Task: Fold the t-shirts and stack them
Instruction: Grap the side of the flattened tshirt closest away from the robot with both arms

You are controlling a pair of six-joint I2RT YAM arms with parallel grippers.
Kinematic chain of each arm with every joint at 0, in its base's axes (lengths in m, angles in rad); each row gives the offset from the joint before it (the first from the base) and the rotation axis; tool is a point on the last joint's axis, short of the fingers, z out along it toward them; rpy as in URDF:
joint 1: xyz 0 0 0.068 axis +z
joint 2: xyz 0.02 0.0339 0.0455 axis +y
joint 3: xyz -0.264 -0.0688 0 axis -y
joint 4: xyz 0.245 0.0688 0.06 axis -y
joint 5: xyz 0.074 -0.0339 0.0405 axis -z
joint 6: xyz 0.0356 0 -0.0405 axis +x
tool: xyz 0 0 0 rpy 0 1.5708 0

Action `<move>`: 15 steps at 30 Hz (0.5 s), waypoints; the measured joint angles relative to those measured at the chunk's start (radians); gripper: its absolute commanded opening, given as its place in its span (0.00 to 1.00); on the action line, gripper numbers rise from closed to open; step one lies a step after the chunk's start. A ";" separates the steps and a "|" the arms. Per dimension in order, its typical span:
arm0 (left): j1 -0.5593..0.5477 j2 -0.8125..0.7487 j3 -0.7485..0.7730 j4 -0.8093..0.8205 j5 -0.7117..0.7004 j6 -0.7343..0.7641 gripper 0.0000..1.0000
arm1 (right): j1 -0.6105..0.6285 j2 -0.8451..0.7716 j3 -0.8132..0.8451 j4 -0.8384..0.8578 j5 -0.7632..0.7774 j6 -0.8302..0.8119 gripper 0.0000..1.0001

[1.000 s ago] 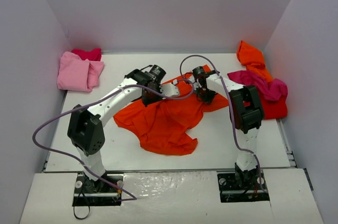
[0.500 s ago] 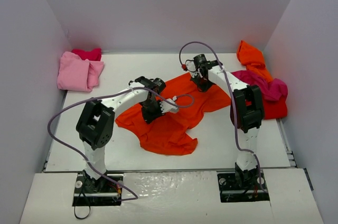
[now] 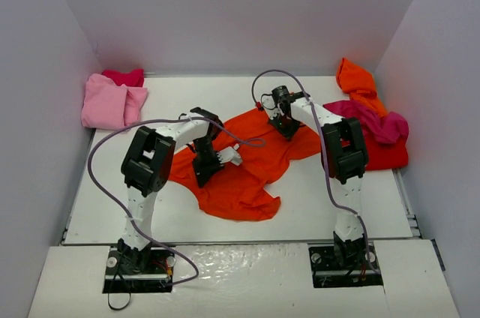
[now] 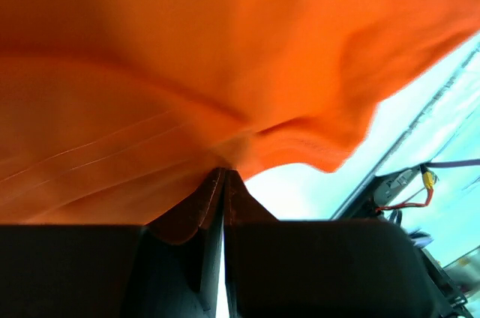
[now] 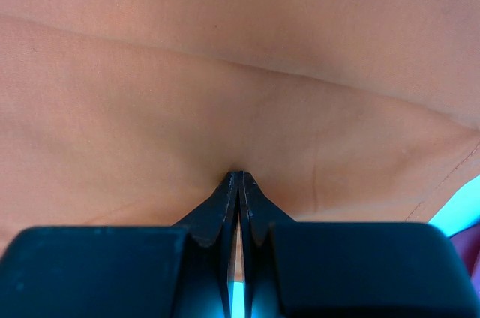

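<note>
Left gripper (image 4: 223,175), jaws pressed together, pinches a fold of a bright orange cloth t-shirt (image 3: 244,179) that drapes over and around its tips. Right gripper (image 5: 238,175), jaws likewise closed, seems to nip the same shirt's far edge, though its close view shows little but fabric. The shirt lies crumpled on the white table (image 3: 322,198) between the two grippers. Well beyond the left gripper sits a folded light pink t-shirt (image 3: 109,104). Just outside the right gripper lies a heap of magenta, red and orange t-shirts (image 3: 375,127).

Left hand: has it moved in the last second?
Yes. The left hand, shut on the orange t-shirt, came toward the table's near edge: it was level with the pink t-shirt pile, now sits nearer.
</note>
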 measured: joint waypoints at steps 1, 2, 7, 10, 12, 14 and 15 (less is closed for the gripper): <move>0.033 0.017 0.011 -0.003 0.004 -0.002 0.00 | 0.000 -0.004 -0.007 0.005 0.003 -0.002 0.00; 0.068 0.033 0.021 -0.006 0.007 -0.006 0.00 | 0.001 -0.009 -0.017 0.011 0.008 -0.005 0.00; 0.236 0.058 0.074 -0.015 -0.028 -0.040 0.00 | -0.003 -0.028 -0.059 0.027 0.048 -0.019 0.01; 0.300 0.084 0.147 0.001 -0.070 -0.061 0.00 | -0.003 -0.029 -0.065 0.026 0.056 -0.022 0.01; 0.314 0.100 0.190 0.013 -0.099 -0.073 0.00 | 0.001 -0.030 -0.071 0.027 0.060 -0.030 0.01; 0.318 0.123 0.240 0.015 -0.126 -0.080 0.00 | 0.016 -0.039 -0.087 0.034 0.066 -0.046 0.02; 0.318 0.138 0.264 0.012 -0.137 -0.084 0.00 | 0.022 -0.045 -0.098 0.035 0.071 -0.052 0.02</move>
